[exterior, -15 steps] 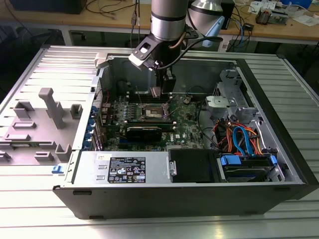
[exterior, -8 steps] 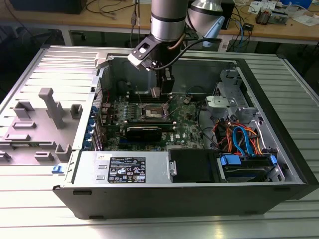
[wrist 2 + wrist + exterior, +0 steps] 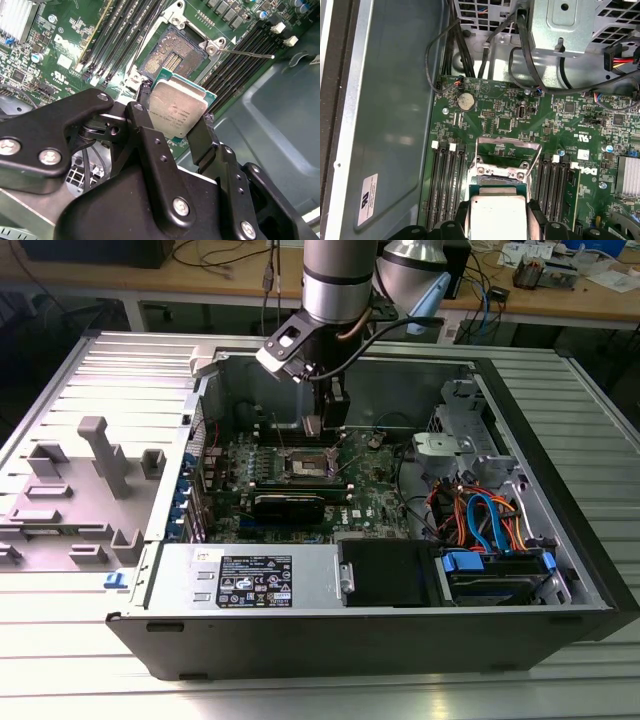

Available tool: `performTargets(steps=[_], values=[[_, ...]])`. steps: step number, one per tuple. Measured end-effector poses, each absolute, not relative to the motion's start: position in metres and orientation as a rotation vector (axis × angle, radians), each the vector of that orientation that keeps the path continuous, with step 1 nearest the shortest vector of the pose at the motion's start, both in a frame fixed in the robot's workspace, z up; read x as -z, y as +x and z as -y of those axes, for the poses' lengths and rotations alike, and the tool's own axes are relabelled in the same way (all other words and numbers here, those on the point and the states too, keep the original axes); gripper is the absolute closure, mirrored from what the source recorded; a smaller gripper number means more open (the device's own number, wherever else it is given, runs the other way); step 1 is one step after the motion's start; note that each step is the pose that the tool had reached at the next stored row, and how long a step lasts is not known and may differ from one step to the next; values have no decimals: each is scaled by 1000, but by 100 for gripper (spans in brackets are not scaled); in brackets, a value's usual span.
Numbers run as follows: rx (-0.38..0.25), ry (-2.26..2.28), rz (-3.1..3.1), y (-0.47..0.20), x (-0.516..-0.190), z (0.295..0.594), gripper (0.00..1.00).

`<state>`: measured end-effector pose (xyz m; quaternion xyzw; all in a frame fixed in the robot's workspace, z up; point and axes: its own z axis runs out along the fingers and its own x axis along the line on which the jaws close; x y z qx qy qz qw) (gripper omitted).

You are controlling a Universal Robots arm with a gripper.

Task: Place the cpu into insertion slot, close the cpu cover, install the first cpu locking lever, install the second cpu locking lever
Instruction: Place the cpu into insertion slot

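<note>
My gripper [image 3: 176,116] is shut on the cpu [image 3: 177,111], a square chip with a silvery top on a green edge, pinched between two black fingers [image 3: 201,135]. It hangs just above and beside the insertion slot [image 3: 173,54], whose dark centre lies uncovered in the second wrist view. In the first wrist view the cpu [image 3: 498,216] sits in my gripper [image 3: 498,222] in front of the cpu cover [image 3: 508,143], a silvery frame swung open. A thin locking lever [image 3: 247,53] sticks out from the slot's corner. In the exterior view my gripper [image 3: 318,430] is inside the case over the slot [image 3: 305,464].
Long black memory slots [image 3: 122,35] flank the socket on both sides. A finned heatsink [image 3: 627,175] stands on the board. The case wall [image 3: 395,115] is close by. A drive bay with coloured cables [image 3: 485,520] and a power supply [image 3: 250,580] fill the case's other parts.
</note>
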<state>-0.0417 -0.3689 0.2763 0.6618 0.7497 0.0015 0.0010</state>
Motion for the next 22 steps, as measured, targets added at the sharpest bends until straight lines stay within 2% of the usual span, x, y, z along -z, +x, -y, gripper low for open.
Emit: performTargets(steps=[22], values=[[-11,2156,-2274,-43,-264,368,45]])
